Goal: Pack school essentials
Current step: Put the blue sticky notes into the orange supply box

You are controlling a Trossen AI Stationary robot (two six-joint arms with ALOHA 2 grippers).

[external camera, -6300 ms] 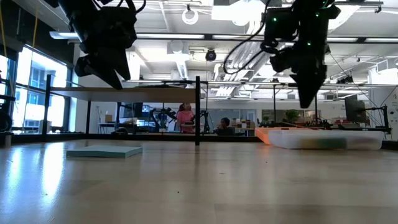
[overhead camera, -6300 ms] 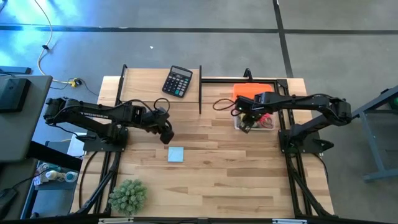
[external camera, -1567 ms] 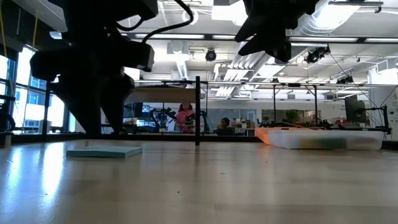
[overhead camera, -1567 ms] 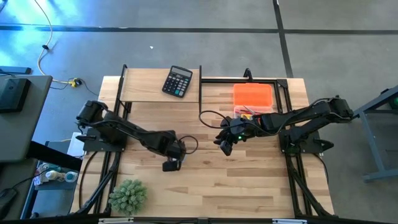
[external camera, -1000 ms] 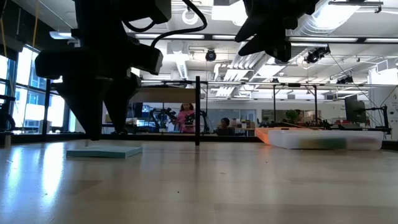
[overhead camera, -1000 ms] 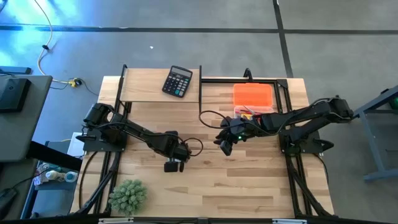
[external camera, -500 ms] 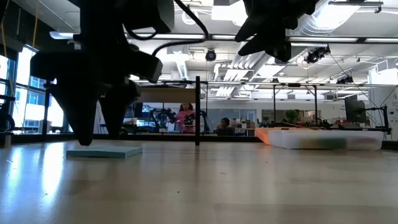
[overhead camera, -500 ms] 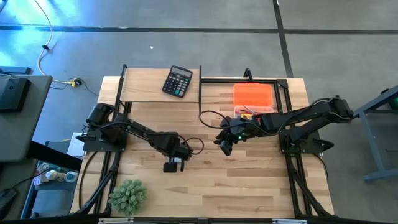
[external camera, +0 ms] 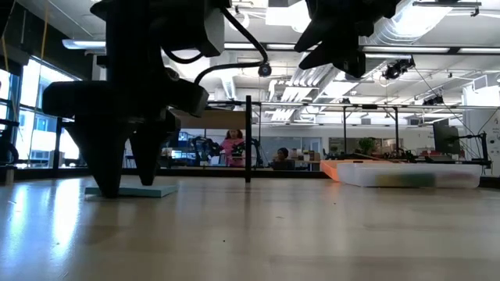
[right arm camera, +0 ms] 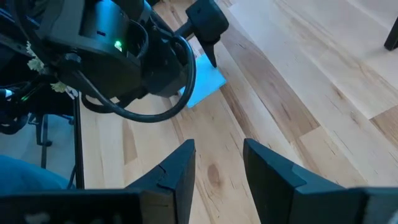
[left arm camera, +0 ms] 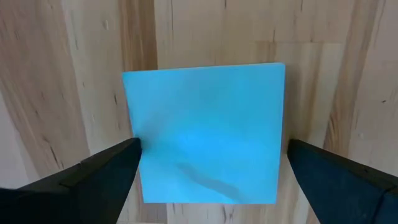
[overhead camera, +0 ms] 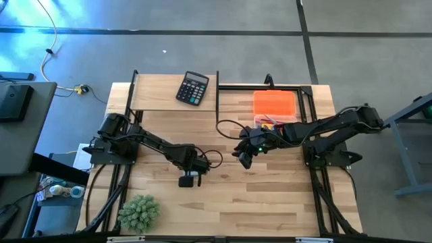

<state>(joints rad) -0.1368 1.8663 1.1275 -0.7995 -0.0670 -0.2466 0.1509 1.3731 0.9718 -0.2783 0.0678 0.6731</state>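
Wide apart, my left gripper (left arm camera: pixel 208 163) fingers straddle the pale blue note pad (left arm camera: pixel 205 134) (flat on the table (overhead camera: pixel 270 196)); my right gripper (right arm camera: pixel 217 158) hangs empty, fingers narrowly parted.

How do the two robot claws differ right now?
The left gripper is down at the table, fingers wide open on either side of the pale blue note pad. The right gripper hangs in the air, fingers closer together, with nothing between them. Both have two dark fingers.
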